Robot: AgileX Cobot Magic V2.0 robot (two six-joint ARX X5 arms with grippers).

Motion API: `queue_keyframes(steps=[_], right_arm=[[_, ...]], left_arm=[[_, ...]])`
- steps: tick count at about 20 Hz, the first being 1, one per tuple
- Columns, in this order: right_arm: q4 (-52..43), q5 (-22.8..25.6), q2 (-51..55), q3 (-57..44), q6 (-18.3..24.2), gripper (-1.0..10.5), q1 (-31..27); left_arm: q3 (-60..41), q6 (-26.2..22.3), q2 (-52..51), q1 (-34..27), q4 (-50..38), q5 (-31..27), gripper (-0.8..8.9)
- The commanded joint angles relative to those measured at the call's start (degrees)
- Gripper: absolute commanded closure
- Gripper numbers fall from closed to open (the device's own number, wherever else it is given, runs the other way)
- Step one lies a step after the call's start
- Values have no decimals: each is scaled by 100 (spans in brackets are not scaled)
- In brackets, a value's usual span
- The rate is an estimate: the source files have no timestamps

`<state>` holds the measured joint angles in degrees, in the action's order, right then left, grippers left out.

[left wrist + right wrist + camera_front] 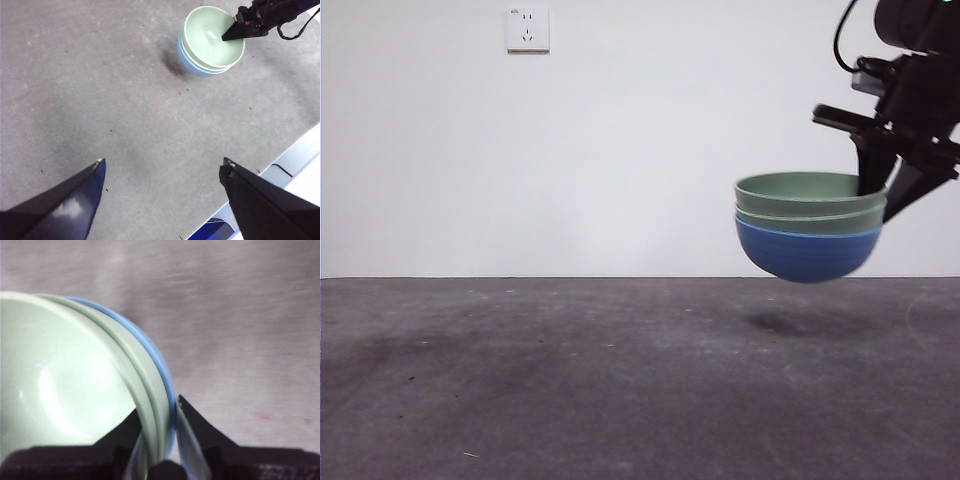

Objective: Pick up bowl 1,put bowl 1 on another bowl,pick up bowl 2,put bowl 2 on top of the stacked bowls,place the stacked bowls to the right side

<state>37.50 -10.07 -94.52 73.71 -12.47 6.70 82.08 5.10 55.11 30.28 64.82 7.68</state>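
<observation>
Grey felt table [570,380] lies below; my right gripper [159,440] pinches the stacked bowls [810,225] aloft at three o'clock by one rim, so they could tilt and slip; my left gripper [162,167] waits spread.

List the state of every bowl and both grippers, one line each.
stacked bowls: nested, lifted clear of the table, shadow beneath.
blue bowl: bottom of the stack.
two green bowls: nested inside the blue one, top one empty.
right gripper: shut on the stack's rim, one jaw inside, one outside.
left gripper: open, empty, above the table.
</observation>
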Motion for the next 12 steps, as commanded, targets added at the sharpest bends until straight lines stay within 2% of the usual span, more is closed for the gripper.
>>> queue_keyframes(steps=[1, 12], right_arm=[[-61, -11, -278, -26, 133, 964, -105], [-304, 7, -997, -26, 251, 945, -151]], left_arm=[[-20, -63, -13, 0, -50, -7, 428], [-20, -39, -13, 2, 42, -2, 428]])
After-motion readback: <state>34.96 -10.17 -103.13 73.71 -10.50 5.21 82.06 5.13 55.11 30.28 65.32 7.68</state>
